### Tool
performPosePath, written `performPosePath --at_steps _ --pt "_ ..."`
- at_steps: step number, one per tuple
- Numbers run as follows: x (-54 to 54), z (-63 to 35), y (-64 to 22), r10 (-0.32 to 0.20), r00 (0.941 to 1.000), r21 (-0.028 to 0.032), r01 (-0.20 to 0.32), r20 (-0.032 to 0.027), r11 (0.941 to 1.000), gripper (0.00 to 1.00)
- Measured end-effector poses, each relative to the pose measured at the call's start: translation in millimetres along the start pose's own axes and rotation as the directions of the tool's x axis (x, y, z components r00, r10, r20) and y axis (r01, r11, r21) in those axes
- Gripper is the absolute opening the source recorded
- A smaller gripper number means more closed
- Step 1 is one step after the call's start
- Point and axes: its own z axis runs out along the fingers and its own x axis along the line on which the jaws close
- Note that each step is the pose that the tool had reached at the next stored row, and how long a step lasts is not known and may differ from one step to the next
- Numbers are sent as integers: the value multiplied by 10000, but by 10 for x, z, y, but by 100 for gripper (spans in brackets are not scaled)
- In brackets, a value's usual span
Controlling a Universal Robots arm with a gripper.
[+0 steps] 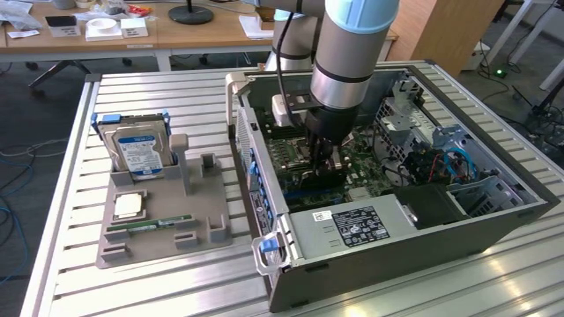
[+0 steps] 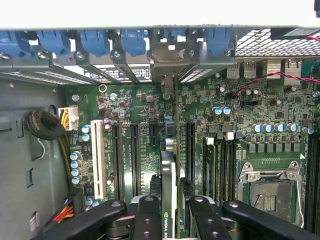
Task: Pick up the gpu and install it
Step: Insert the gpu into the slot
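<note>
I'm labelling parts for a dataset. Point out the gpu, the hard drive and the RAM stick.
gpu [image 2: 168, 180]: wrist view, its long edge.
hard drive [image 1: 139, 153]: exterior view, its label.
RAM stick [image 1: 150, 224]: exterior view, its middle.

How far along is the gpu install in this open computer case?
Pickup looks done: the gpu is off the grey parts tray, where the hard drive, CPU and RAM stick lie. In hand: the gripper holds it edge-on above the expansion slots of the motherboard inside the computer case. Left: seating it; whether its edge has entered a slot cannot be told.
</note>
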Motion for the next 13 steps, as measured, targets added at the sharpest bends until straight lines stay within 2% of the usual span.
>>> performPosePath --at_steps 3,4,13 --pt "-1 3 2 6 10000 3 -6 6 10000 27" --pt "-1 1 1 2 10000 1 -2 2 10000 33" --pt "0 0 0 0 10000 0 0 1 10000 33"
